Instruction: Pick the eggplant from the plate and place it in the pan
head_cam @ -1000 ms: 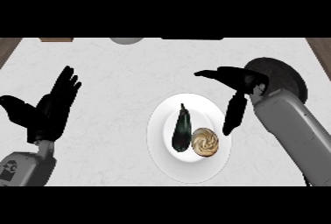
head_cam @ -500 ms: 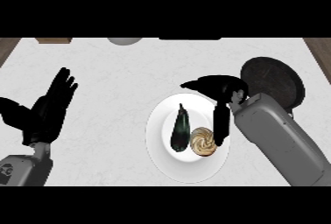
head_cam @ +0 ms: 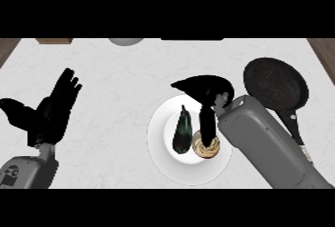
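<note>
The eggplant (head_cam: pixel 182 132) lies on the white plate (head_cam: pixel 163 155), beside a round tan pastry (head_cam: pixel 207 148). The right hand (head_cam: pixel 208 91) hangs over the plate's upper right, fingers spread and pointing down, holding nothing. To grasp well, the fingers should straddle the eggplant's middle and avoid the pastry. The pan (head_cam: pixel 274 84) waits to the right on the worktop (head_cam: pixel 111 71). Since a second ago the right hand has moved left over the plate. The left hand (head_cam: pixel 49 113) rests open at left.
</note>
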